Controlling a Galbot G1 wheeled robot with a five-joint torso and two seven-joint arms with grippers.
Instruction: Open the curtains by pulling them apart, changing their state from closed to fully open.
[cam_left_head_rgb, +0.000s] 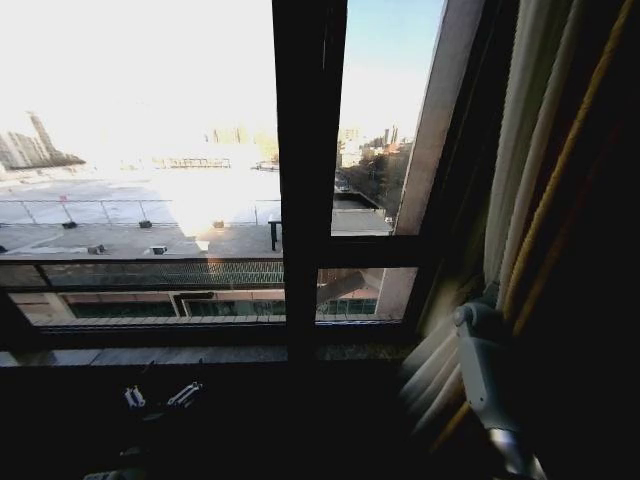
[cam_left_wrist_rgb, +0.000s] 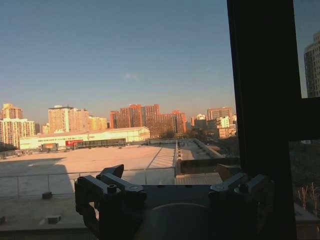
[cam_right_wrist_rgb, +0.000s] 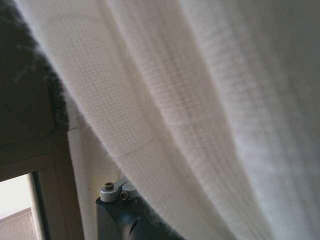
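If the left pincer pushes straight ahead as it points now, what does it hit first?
Probably the window glass: the left pincer faces the pane and the rooftops beyond it, with the dark window frame bar just off to one side. How near the glass is, I cannot tell.

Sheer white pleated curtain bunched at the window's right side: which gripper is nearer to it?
Right. The right gripper is pressed in against the sheer white pleated curtain folds. The left gripper sits low by the sill, well off to the left.
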